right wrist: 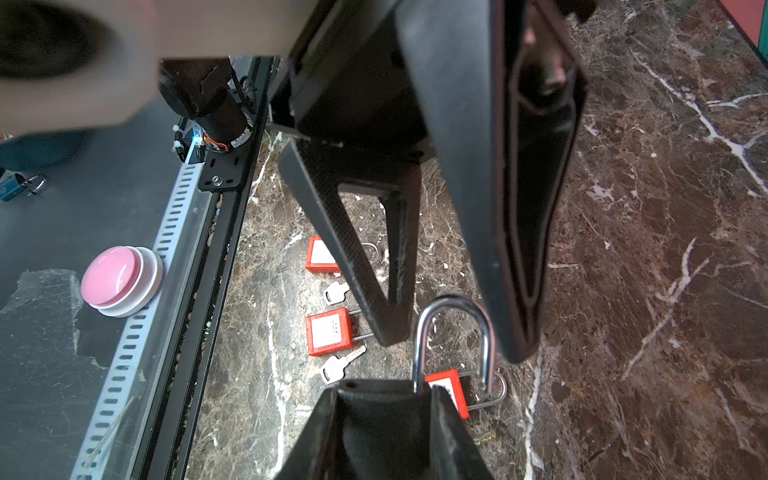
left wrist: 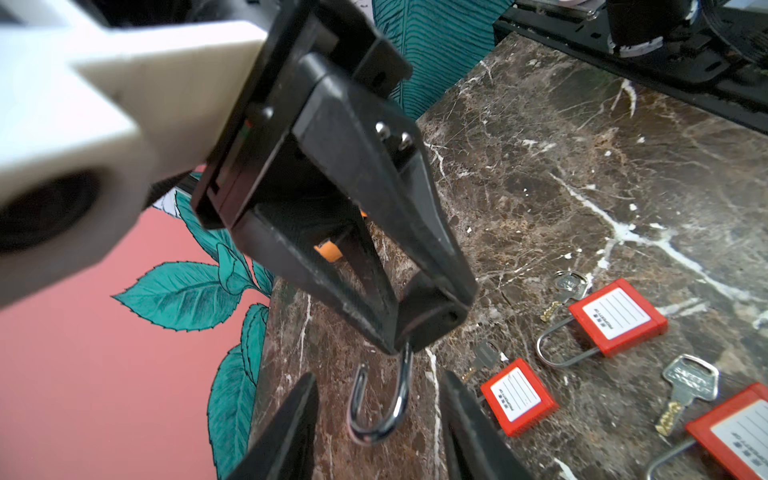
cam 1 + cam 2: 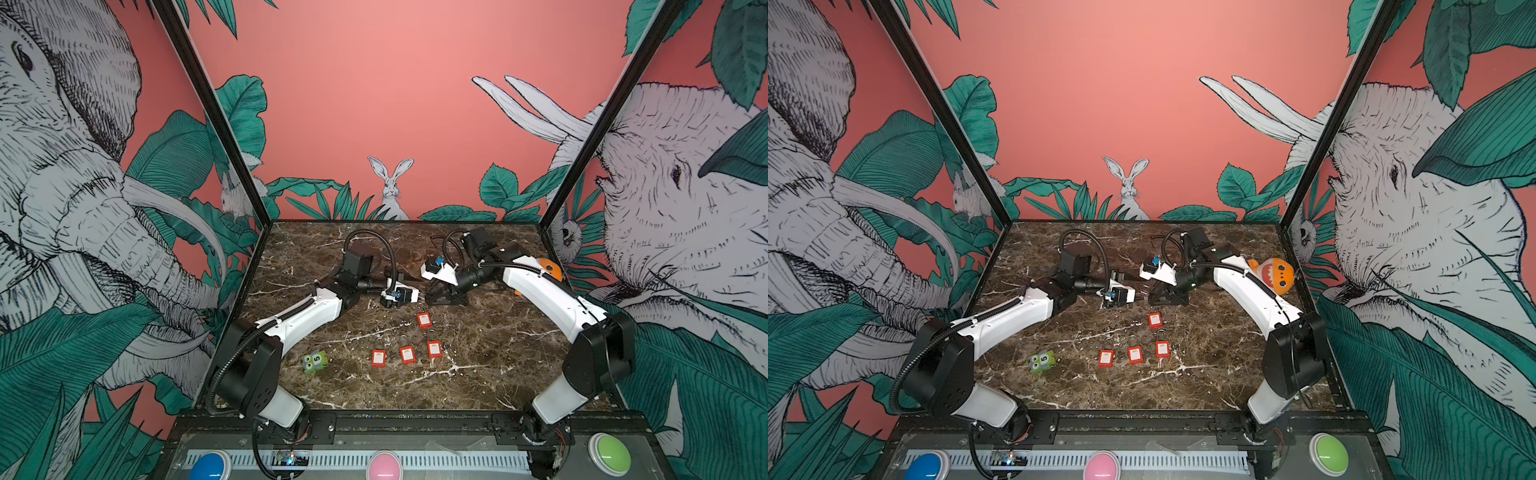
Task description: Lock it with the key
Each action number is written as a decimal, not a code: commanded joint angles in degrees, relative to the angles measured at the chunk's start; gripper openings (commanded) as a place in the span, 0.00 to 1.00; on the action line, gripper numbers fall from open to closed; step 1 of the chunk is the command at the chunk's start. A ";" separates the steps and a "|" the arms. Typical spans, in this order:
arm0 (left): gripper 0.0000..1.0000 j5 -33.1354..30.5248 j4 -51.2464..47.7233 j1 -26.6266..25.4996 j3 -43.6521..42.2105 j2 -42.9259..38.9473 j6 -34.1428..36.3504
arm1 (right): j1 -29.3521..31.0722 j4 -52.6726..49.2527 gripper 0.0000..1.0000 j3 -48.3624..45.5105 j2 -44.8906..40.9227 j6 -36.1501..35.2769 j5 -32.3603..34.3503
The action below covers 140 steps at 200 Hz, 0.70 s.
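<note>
Padlock (image 2: 384, 419) clamped in right gripper (image 2: 409, 336), body hidden, open shackle (image 1: 451, 301) sticking out. Left gripper (image 2: 378, 376) jaws partly apart, straddling shackle. Four red padlocks (image 3: 434, 348) on table (image 3: 498, 353).

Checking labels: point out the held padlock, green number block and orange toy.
held padlock (image 1: 453, 302), right wrist view, shackle's arch.
green number block (image 3: 315, 362), in a top view, its face.
orange toy (image 3: 1276, 276), in a top view, its face.

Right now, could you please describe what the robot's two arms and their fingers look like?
Both the left arm and right arm have white shells with black joints, and black corrugated cable conduit runs along them. Their fingers are matte black, tapering wedges.
</note>
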 commanded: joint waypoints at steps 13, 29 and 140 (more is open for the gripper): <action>0.40 0.00 -2.39 -0.53 0.58 -0.33 4.09 | -0.27 -1.77 0.05 1.99 0.87 -1.28 -2.35; 0.35 -0.01 -2.53 -0.78 0.51 -0.14 4.40 | -0.27 -2.03 0.05 2.33 1.24 -1.38 -2.54; 0.00 0.74 -10.17 -2.21 4.73 2.22 5.01 | -0.21 -0.71 0.27 1.64 0.51 -2.90 2.10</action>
